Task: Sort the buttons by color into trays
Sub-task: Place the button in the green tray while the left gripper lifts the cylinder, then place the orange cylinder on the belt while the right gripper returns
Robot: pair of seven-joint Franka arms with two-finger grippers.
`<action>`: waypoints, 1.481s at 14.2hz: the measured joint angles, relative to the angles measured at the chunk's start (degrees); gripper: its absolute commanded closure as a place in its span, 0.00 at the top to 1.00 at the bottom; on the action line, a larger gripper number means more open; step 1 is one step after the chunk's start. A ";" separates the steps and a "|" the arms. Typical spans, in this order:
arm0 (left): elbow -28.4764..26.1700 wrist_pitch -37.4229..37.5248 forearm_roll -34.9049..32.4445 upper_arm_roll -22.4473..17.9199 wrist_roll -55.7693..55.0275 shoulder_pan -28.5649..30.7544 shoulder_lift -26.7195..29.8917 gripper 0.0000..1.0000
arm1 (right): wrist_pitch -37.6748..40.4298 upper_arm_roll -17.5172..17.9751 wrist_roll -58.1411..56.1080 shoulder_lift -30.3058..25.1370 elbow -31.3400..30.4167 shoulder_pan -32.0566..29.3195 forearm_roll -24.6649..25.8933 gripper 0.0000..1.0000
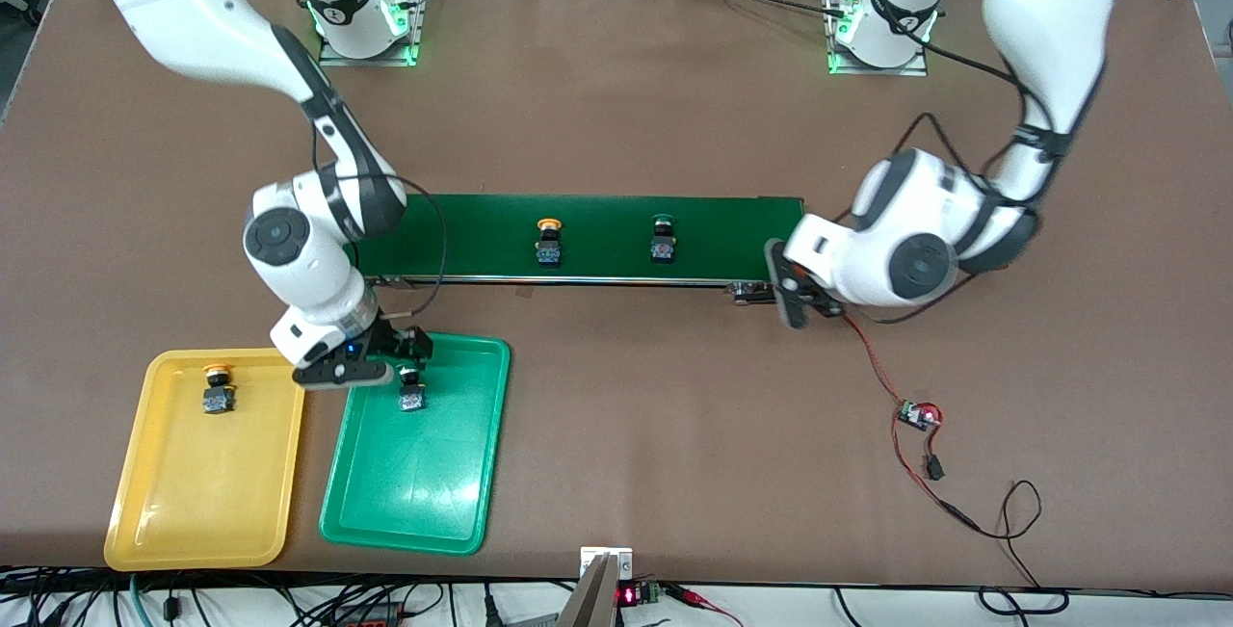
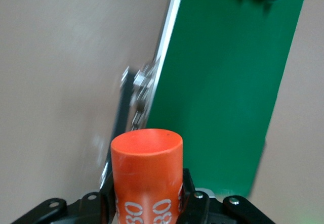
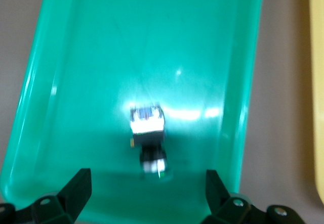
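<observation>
Buttons: one green-capped button [image 3: 148,140] lies loose in the green tray [image 1: 453,502] beneath the right pincer [image 3: 147,188], whose fingers stand wide apart holding nothing, its cap blurred in the right wrist view; a yellow-capped button [image 1: 219,390] sits in the yellow tray [image 1: 193,521]. Two more, a second yellow-capped one [image 1: 549,242] and a second green-capped one [image 1: 663,239], stand on the dark-green belt [image 1: 462,232]. Left pincer [image 2: 147,204], over the desk [image 1: 674,434] at the belt's end, grips an orange cylinder [image 2: 147,171] with white print cut off at the frame edge; it is mostly hidden in the front view.
</observation>
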State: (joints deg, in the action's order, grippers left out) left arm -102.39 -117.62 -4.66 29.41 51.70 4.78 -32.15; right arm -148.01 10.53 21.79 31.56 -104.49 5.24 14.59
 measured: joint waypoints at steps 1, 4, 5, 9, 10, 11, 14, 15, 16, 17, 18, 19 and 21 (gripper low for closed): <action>-2.55 -3.38 -1.77 1.45 0.50 -0.19 -0.04 0.17 | 2.38 0.05 0.70 -2.94 -2.51 0.42 0.00 1.00; -4.54 -5.01 -7.33 4.05 0.56 -0.22 1.02 0.22 | 12.45 2.01 1.89 -10.66 -7.23 1.90 -5.34 1.00; -4.54 -4.94 -7.78 4.53 0.57 -0.22 1.26 0.23 | 15.05 3.00 2.05 -12.48 -7.92 2.29 -7.54 1.00; -4.70 -4.79 -7.98 4.71 0.86 -0.12 1.74 0.99 | 18.04 4.96 2.93 -15.94 -9.89 3.20 -9.50 1.00; -4.77 -4.77 -7.99 4.71 1.08 -0.09 1.75 1.00 | 18.04 5.25 3.20 -15.94 -10.58 3.28 -9.55 1.00; -4.83 -4.76 -7.99 4.71 1.38 -0.08 1.74 1.00 | 18.04 5.47 3.84 -15.90 -11.30 3.61 -9.59 1.00; -4.84 -4.76 -7.99 4.72 1.64 -0.07 1.81 1.00 | 17.86 5.89 8.13 -15.64 -12.60 6.06 -9.60 1.00; -4.84 -4.75 -7.99 4.74 1.70 -0.07 1.98 1.00 | 17.69 5.95 9.22 -15.46 -12.67 6.89 -9.60 1.00; -4.83 -4.36 -7.99 4.77 1.72 -0.07 2.46 1.00 | 17.41 5.97 9.71 -15.30 -12.69 7.43 -9.60 1.00; -4.79 -3.22 -8.00 4.80 1.72 -0.02 3.26 1.00 | 17.11 5.97 9.82 -15.17 -12.70 7.73 -9.60 1.00; -4.73 -2.07 -8.00 4.81 1.72 0.13 4.44 1.00 | 16.86 5.98 9.82 -14.99 -12.71 7.89 -9.60 1.00; -4.67 -1.12 -8.00 4.77 1.68 0.43 5.92 1.00 | 16.66 5.99 9.82 -14.71 -12.71 8.04 -9.60 1.00; -4.63 0.98 -7.99 3.86 1.49 1.14 9.00 1.00 | 15.28 6.02 9.82 -13.92 -12.74 8.78 -9.60 1.00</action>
State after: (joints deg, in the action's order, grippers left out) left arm -107.01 -116.64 -12.65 33.27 53.19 5.92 -23.15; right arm -132.72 16.56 31.61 17.64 -117.23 14.02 4.99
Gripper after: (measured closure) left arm 0.000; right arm 0.000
